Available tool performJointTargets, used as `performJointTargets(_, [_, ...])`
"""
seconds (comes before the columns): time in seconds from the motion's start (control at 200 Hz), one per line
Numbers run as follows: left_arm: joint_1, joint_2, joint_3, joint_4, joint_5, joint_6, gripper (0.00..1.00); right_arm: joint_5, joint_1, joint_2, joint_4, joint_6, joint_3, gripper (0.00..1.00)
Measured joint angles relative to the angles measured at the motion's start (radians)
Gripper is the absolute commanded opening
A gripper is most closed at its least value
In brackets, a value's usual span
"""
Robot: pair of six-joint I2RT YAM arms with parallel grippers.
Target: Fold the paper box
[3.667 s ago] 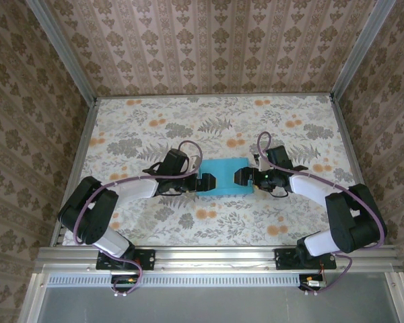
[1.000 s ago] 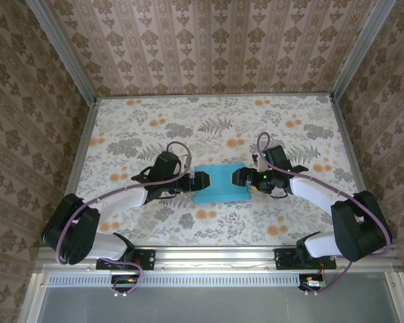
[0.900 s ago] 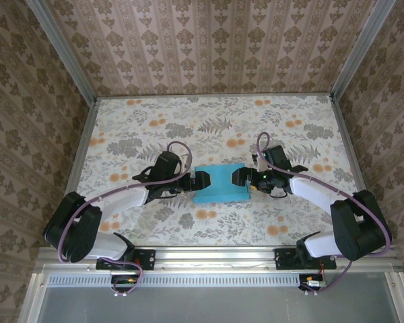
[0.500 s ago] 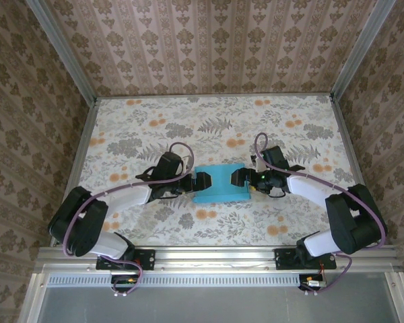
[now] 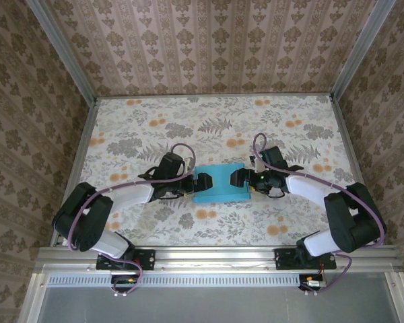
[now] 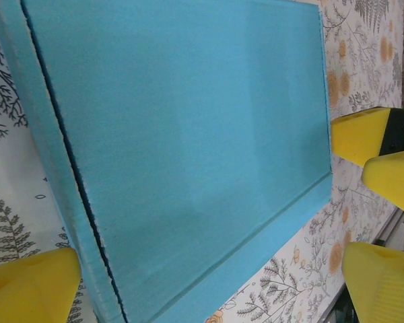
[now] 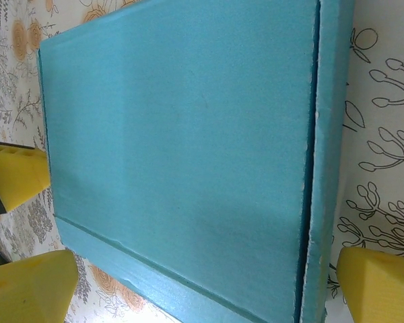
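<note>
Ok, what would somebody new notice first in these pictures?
The turquoise paper box stands out, lying flat in the middle of the floral table. The left gripper and right gripper face it from either end, both open, with yellow fingertips alongside its edges.

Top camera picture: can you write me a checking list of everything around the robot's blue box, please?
Surface: the table has a leaf and flower pattern.
Job's things: the paper box lies flat near the middle, turquoise side up and folded shut, with a seam along one long edge.
Clutter: nothing seen.
Grippers: the left gripper is open at the box's left end; the right gripper is open at its right end. Neither holds the box.
Cables: purple cables loop along both arms, clear of the box.
Surroundings: patterned walls stand on three sides, and a metal rail at the near edge carries the arm bases.
</note>
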Motion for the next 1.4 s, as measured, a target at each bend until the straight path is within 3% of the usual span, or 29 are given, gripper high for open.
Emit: performJointTargets(1.4, [0.0, -0.002, 0.0, -0.015, 0.026, -0.017, 1.0, 0.057, 0.026, -0.06, -0.023, 0.0, 0.0, 1.0])
